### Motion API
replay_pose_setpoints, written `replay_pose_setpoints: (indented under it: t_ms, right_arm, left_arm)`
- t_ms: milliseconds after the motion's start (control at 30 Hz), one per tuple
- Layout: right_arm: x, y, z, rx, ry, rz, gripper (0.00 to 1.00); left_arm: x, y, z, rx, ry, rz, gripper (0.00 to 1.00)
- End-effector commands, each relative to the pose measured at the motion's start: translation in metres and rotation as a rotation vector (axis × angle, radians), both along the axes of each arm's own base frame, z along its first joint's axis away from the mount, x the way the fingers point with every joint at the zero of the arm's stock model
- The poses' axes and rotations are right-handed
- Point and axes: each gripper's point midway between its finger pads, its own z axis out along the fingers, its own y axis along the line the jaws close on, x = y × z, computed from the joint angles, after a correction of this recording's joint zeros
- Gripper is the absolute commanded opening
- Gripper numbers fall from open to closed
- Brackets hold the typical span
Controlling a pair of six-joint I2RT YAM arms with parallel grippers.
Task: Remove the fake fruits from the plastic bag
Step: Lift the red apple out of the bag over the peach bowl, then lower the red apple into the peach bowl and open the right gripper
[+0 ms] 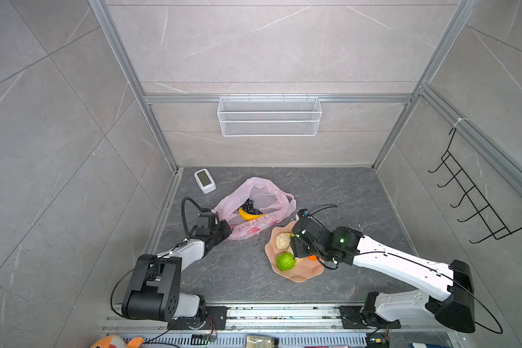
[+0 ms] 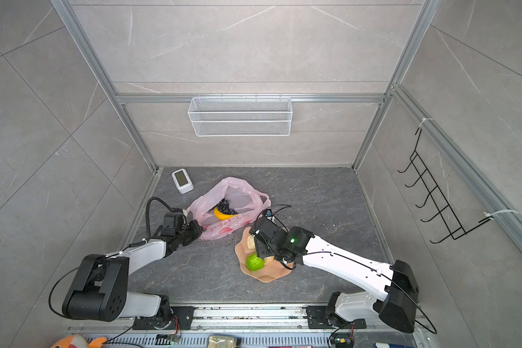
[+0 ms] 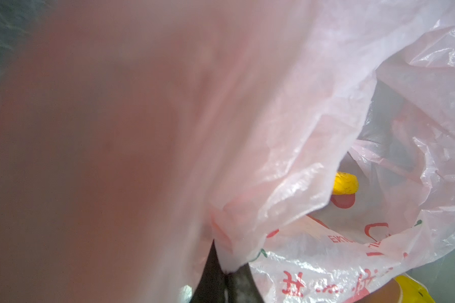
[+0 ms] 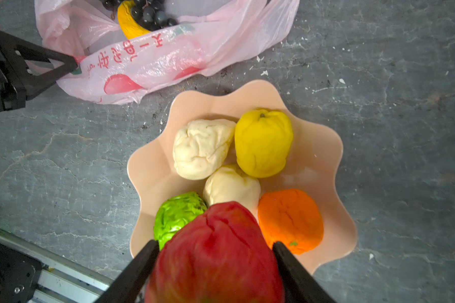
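Grey marbled bench (image 1: 329,192), tiled walls (image 1: 268,54): pink plastic bag (image 1: 262,192) is holding banana (image 1: 247,214) and grape bunch (image 1: 249,206) beside peach plate (image 1: 302,274). Left pincer (image 4: 72,65) is clamping the bag; right pincer (image 4: 214,245), jaws wide, is gripping red fruit (image 4: 216,265) over plate.

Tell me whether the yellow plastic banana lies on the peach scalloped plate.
No, the banana lies inside the pink plastic bag, beside the dark grape bunch.
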Motion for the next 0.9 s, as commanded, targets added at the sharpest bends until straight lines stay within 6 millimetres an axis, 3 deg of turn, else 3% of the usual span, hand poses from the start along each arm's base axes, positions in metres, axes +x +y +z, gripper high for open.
replay_pose_setpoints:
  t_ms: [0,333,867]
  right_arm:
    - [-0.014,-0.013,-0.014,-0.020,0.042,-0.055,0.65]
    - [-0.031,-0.018,-0.047,-0.041,0.092,-0.107,0.65]
    - [-0.031,-0.029,-0.074,-0.056,0.091,-0.183,0.65]
  left_arm:
    - [0.011,0.001,0.015,0.005,-0.056,-0.002,0.00]
    - [0.011,0.001,0.013,0.002,-0.050,-0.002,0.00]
    - [0.012,0.001,0.015,0.002,-0.056,-0.004,0.00]
